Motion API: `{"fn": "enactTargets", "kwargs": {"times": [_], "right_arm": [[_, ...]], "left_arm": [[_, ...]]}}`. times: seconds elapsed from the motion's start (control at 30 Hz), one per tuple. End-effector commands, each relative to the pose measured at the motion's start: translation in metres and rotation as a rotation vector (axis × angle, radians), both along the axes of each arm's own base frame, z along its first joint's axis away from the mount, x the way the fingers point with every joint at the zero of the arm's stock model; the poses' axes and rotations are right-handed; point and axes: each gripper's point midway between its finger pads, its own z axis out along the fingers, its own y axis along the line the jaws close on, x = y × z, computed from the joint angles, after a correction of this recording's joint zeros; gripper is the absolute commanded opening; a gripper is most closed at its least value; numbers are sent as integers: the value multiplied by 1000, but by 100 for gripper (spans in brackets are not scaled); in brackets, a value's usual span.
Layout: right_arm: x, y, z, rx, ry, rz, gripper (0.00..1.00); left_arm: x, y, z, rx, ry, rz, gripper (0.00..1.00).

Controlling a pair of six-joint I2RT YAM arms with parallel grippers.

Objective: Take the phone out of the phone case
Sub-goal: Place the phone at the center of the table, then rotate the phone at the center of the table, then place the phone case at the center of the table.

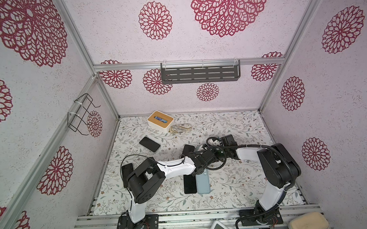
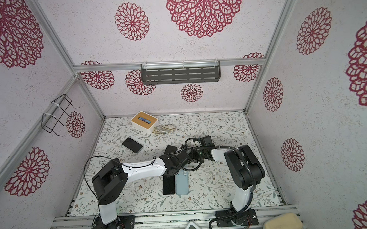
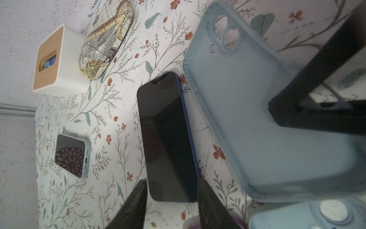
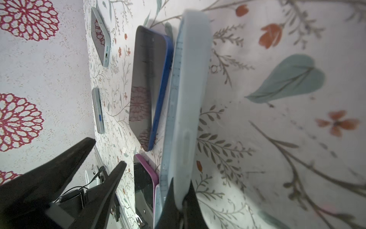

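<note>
The left claw point(image 3: 172, 180) stands open above the worktop point(image 1: 234, 180). Seen from the left wrist, its two fingers point(image 3: 136, 204) are apart on either side of the near end of the phone point(image 3: 168, 138). The phone lies flat, screen up, out of the phone case point(image 3: 257, 123). Whether the fingers touch it cannot be told.

The right claw point(image 4: 181, 200) is clamped on one end of the pale blue phone case and holds it tilted up on its long edge, just beside the phone's blue side. The worktop's flower print shows through the camera holes of the phone case.

In a top view the phone point(image 1: 188, 150) lies near the middle of the worktop, partly under the two arms where they meet. From it, a black-faced phone point(image 1: 190, 183) and a pale blue phone point(image 1: 203, 184) lie side by side at 6 o'clock. A mint-edged phone point(image 1: 150, 144) lies at 9 o'clock. A tissue box point(image 1: 160, 121) stands at 11 o'clock, and a glasses case point(image 1: 180, 128) lies at 12 o'clock, just beside the box.
</note>
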Motion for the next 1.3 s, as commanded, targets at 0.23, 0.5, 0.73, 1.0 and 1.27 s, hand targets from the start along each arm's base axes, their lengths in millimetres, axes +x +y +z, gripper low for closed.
{"fn": "enactTargets", "kwargs": {"times": [0.23,0.5,0.73,1.0,1.27], "right_arm": [[19,-3,4,-37,-32,-4,0],[20,-4,-3,-63,-27,-3,0],[18,-3,-2,-81,-30,7,0],[15,3,-6,-84,-25,24,0],[15,5,-6,-76,-26,28,0]], "left_arm": [[23,75,42,-398,-9,348,77],[24,120,-7,-560,186,511,40],[29,109,-27,-606,265,518,14],[32,111,-50,-552,305,584,8],[30,86,-59,-568,340,538,7]]}}
